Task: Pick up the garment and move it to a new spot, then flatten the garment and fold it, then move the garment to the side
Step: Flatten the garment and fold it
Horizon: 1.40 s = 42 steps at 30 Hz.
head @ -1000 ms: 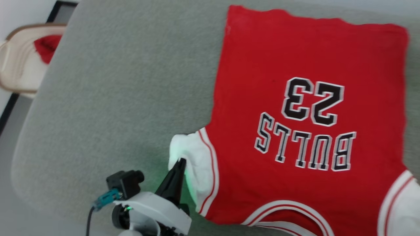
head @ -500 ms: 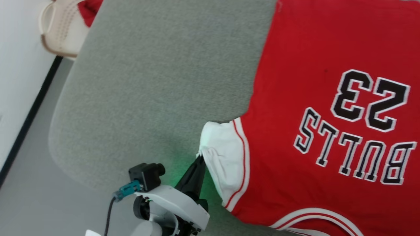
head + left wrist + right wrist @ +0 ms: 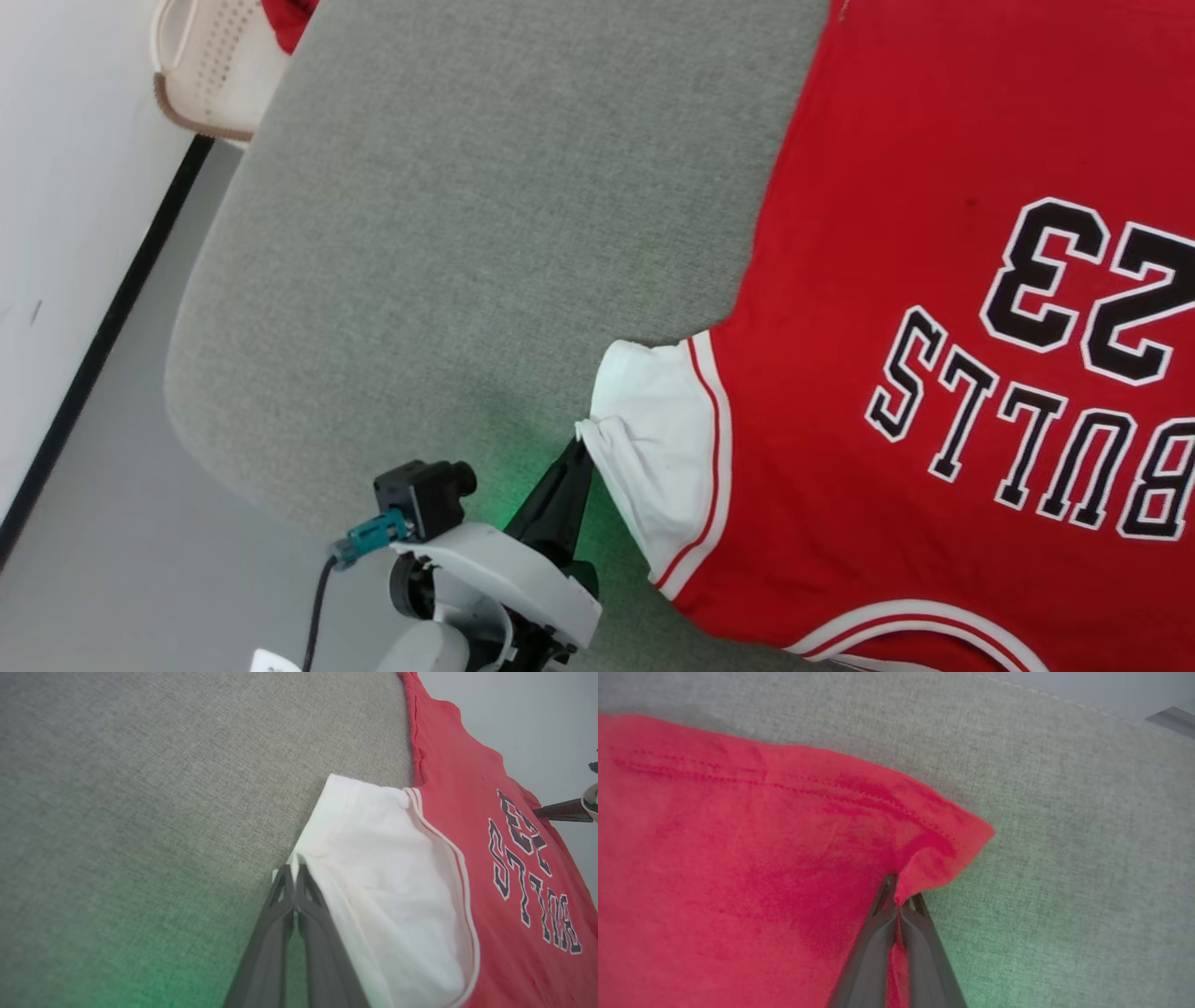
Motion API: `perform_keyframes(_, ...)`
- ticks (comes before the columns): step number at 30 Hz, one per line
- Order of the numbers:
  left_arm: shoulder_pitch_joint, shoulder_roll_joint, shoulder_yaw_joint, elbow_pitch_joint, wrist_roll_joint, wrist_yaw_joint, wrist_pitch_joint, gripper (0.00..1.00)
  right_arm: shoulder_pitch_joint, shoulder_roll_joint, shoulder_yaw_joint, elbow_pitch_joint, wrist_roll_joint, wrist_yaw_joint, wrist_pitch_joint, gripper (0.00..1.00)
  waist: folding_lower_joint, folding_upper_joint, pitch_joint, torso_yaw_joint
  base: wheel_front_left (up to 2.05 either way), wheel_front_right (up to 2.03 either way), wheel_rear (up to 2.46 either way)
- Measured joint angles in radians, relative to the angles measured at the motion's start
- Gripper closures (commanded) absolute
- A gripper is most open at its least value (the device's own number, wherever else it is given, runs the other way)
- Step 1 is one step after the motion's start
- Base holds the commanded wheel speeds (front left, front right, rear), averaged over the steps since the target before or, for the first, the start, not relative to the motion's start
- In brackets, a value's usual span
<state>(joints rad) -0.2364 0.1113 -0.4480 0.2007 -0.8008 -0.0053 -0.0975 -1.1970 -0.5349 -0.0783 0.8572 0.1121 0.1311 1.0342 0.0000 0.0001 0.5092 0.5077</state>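
Cloth is pinched in both of our grippers. Our left gripper [image 3: 581, 448] rises from the lower middle of the head view. Its two dark fingers are pressed together on the outer edge of the white sleeve [image 3: 658, 439] of the garment [image 3: 887, 233]. In the left wrist view we see the tips meet, with a small fold of the sleeve hem caught between them. Our right gripper [image 3: 901, 899], seen in its own wrist view, is likewise closed. It nips a red, stitched corner of the garment, and the cloth puckers around the tips.

We see the garment spread flat on the grey surface [image 3: 467, 233] with its print facing up. It fills the right side of the head view and runs past the right and bottom edges. The black-and-white lettering "BULLS" and the number "23" read upside down to us. The striped collar trim curves along the bottom edge near us.

A green glow tints the grey surface just beside our left gripper. Beyond the surface's far left corner stands a cream perforated basket [image 3: 210, 75] by the white wall, with a small red cloth lump [image 3: 288, 17] in it.
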Motion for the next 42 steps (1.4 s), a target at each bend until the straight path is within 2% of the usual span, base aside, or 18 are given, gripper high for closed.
perform_keyframes(5, 0.0, 0.012, 0.01, 0.008, -0.001, 0.003, -0.005, 1.0, 0.023, 0.032, 0.02, -0.025, 0.02, 0.0, -0.003, 1.0, 0.0, 0.0, -0.021, -0.026, 0.0, 0.0, 0.0)
perform_keyframes(12, 0.014, 0.049, 0.04, 0.005, -0.002, 0.023, -0.01, 1.0, 0.128, 0.04, 0.155, -0.136, 0.17, -0.001, 0.003, 1.0, 0.0, 0.0, -0.07, -0.086, 0.0, 0.0, 0.0)
perform_keyframes(17, 0.033, 0.079, 0.058, -0.021, -0.003, 0.043, -0.003, 1.0, 0.253, -0.008, 0.239, -0.266, 0.314, 0.0, 0.01, 1.0, 0.0, 0.0, -0.11, -0.145, 0.0, 0.0, 0.0)
perform_keyframes(21, 0.05, 0.1, 0.065, -0.044, -0.003, 0.058, 0.002, 1.0, 0.372, -0.051, 0.262, -0.382, 0.405, 0.0, 0.003, 1.0, 0.0, 0.0, -0.143, -0.194, 0.0, 0.0, 0.0)
perform_keyframes(25, 0.074, 0.122, 0.075, -0.07, -0.003, 0.073, 0.011, 1.0, 0.504, -0.086, 0.249, -0.485, 0.47, 0.0, -0.007, 1.0, 0.0, 0.0, -0.175, -0.243, 0.0, 0.0, 0.0)
perform_keyframes(31, 0.108, 0.149, 0.088, -0.107, -0.005, 0.093, 0.024, 1.0, 0.718, -0.085, 0.174, -0.609, 0.52, 0.0, -0.038, 1.0, -0.0001, 0.0, -0.219, -0.31, 0.0, 0.0, 0.0)
perform_keyframes(35, 0.127, 0.165, 0.095, -0.13, -0.007, 0.105, 0.033, 1.0, 0.856, -0.057, 0.11, -0.677, 0.522, 0.0, -0.054, 1.0, -0.0001, 0.0, -0.247, -0.349, 0.0, 0.0, 0.0)
perform_keyframes(42, 0.154, 0.186, 0.101, -0.164, -0.009, 0.123, 0.046, 1.0, 1.06, 0.037, 0.001, -0.776, 0.5, 0.0, -0.067, 1.0, 0.0, 0.0, -0.287, -0.404, 0.0, 0.0, 0.0)
